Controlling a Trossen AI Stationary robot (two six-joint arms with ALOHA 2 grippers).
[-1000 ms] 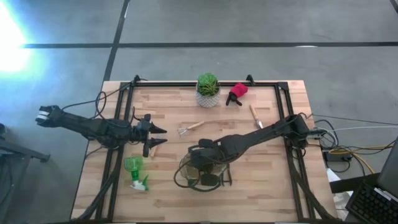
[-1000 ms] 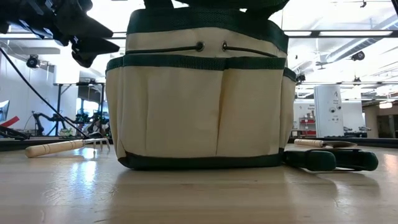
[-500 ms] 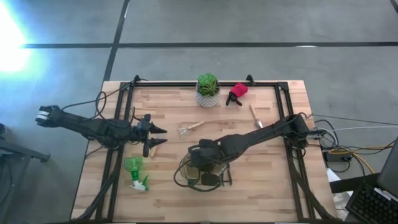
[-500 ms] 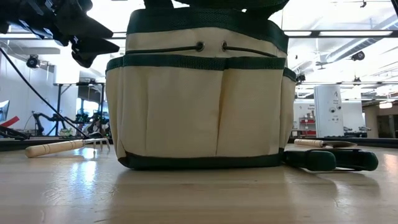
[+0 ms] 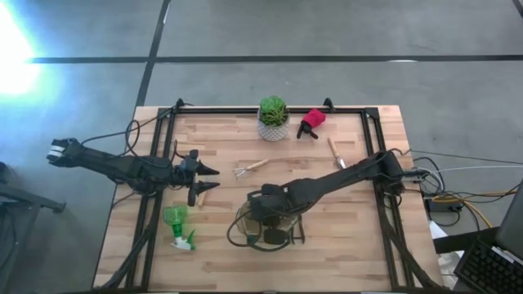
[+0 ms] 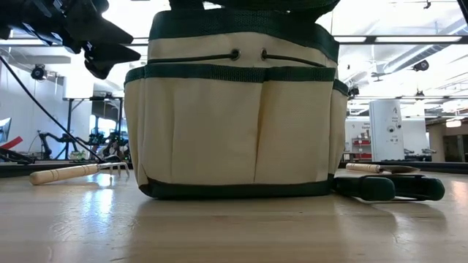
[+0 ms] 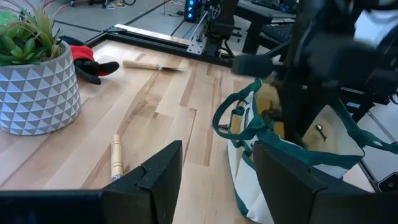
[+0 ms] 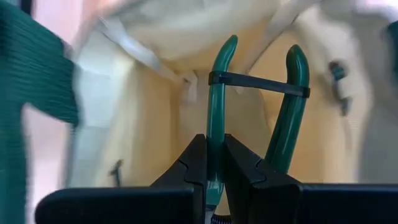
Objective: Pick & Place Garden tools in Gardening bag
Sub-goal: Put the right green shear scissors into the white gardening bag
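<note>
Right pincer (image 8: 214, 163) inside gardening bag (image 5: 268, 224)

The worktop (image 5: 327, 245) is pale wooden butcher-block edged by a black metal frame (image 5: 245, 111), and it stands on a grey concrete floor (image 5: 327, 33) crossed by dark seams. A strong glare (image 5: 12, 57) washes the floor at the far left. Across the worktop at table height, a bright workshop shows ceiling strip lights (image 6: 406, 38), a white cabinet (image 6: 386, 128) at right and stands with equipment (image 6: 88, 124) at left.
</note>
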